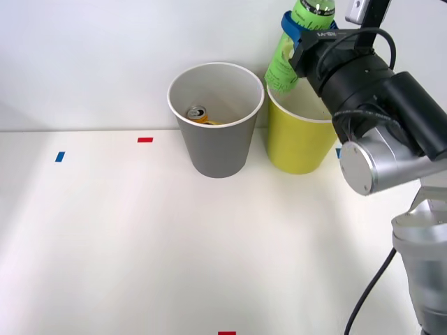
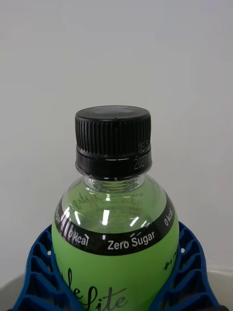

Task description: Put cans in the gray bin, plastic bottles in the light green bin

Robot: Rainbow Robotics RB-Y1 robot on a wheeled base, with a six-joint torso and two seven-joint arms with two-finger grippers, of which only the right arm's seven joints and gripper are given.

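Note:
My right gripper (image 1: 300, 31) is shut on the plastic bottle (image 1: 285, 63), which hangs tilted in the air above the back left rim of the light green bin (image 1: 300, 150). In the right wrist view the blue fingers (image 2: 39, 277) clasp the bottle (image 2: 114, 243) on both sides below its black cap (image 2: 112, 138). The gray bin (image 1: 216, 150) stands just left of the green one, almost touching it. An orange-yellow can (image 1: 198, 114) lies inside the gray bin at its bottom.
Both bins stand at the back of the white table, near the white wall. Small tape marks lie on the table: red (image 1: 144, 139), blue (image 1: 59, 156), and red (image 1: 227, 333) at the front edge. My arm (image 1: 380, 132) fills the right side.

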